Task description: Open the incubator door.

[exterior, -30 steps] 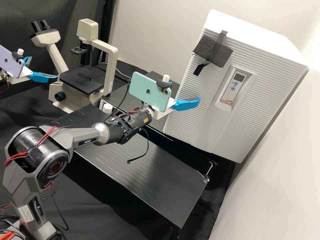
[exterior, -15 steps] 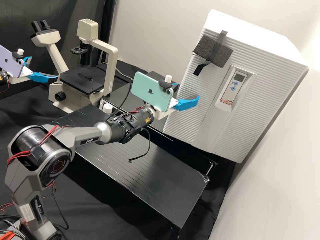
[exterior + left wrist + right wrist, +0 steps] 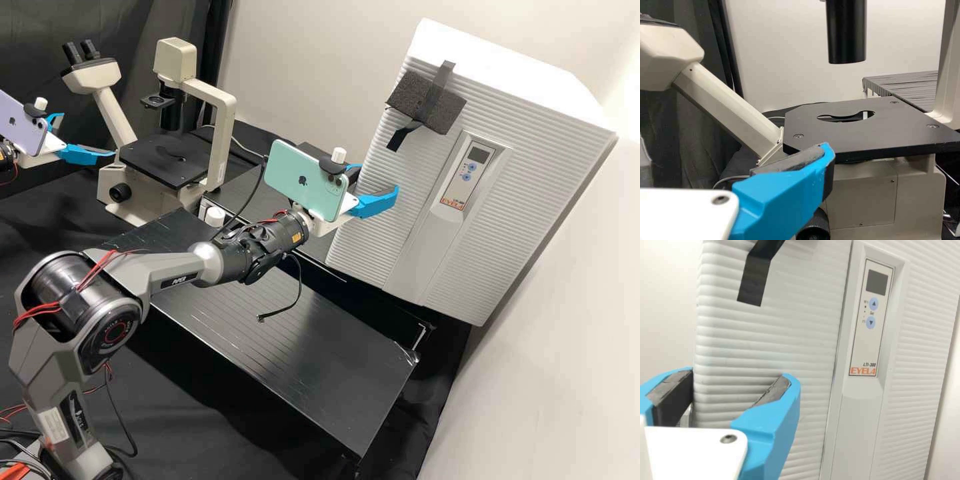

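Note:
The white ribbed incubator (image 3: 547,153) has its door (image 3: 373,200) closed, with a grey panel down its front. In the high view, my right gripper (image 3: 376,179) is open by the door's left edge. The right wrist view shows that gripper (image 3: 738,376) with its fingers on either side of the edge of the door (image 3: 765,340); whether a pad touches it I cannot tell. At the high view's left, my left gripper (image 3: 87,137) stands open beside the microscope, holding nothing. One finger of the left gripper (image 3: 782,195) appears before the microscope stage in its wrist view.
A cream microscope (image 3: 217,133) with a black stage (image 3: 167,160) stands at the back left. A black foam block (image 3: 427,103) is taped to the incubator's upper front. A black shelf (image 3: 287,347) lies below the right arm; a pale wall is at the right.
My right gripper has shifted slightly to the right and up along the door's left side, turning a little. The left gripper and the incubator door have stayed as they were.

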### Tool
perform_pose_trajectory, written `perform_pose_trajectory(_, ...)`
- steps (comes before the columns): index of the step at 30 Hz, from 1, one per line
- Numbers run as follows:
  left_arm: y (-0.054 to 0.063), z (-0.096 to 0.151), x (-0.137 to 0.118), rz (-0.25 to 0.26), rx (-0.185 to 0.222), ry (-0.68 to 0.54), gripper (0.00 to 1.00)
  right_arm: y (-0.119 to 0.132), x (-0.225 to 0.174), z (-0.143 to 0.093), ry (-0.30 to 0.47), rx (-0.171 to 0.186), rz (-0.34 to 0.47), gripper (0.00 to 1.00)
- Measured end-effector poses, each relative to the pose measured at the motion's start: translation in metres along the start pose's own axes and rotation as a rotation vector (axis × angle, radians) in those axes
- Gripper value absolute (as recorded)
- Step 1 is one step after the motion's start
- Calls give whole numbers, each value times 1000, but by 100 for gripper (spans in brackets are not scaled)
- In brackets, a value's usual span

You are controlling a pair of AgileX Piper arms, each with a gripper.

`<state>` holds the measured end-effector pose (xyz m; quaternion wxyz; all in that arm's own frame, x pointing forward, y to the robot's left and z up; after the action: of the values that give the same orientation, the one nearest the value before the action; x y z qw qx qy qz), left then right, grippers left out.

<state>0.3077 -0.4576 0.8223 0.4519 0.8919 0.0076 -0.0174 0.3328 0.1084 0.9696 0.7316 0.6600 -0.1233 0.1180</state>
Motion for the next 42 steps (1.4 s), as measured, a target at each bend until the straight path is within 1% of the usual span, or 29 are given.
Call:
perform_pose_trajectory(9, 0, 0, 0, 0, 0, 0, 100, 1, 0, 1, -5, -6, -1, 0)
perform_pose_trajectory(11, 0, 0, 0, 0, 0, 0, 100, 2, 0, 2, -5, -15, 1, 0)
perform_pose_trajectory(18, 0, 0, 0, 0, 0, 0, 100, 5, 0, 5, -8, -29, -6, 0)
perform_pose_trajectory(30, 0, 0, 0, 0, 0, 0, 100, 9, -1, 8, -6, -31, -14, 0)
perform_pose_trajectory(35, 0, 0, 0, 0, 0, 0, 100, 10, -1, 9, -2, -39, -18, 0)
perform_pose_trajectory(41, 0, 0, 0, 0, 0, 0, 100, 11, -1, 9, 1, -35, -18, 0)
perform_pose_trajectory(42, 0, 0, 0, 0, 0, 0, 100, 11, -1, 9, 2, -40, -19, 0)
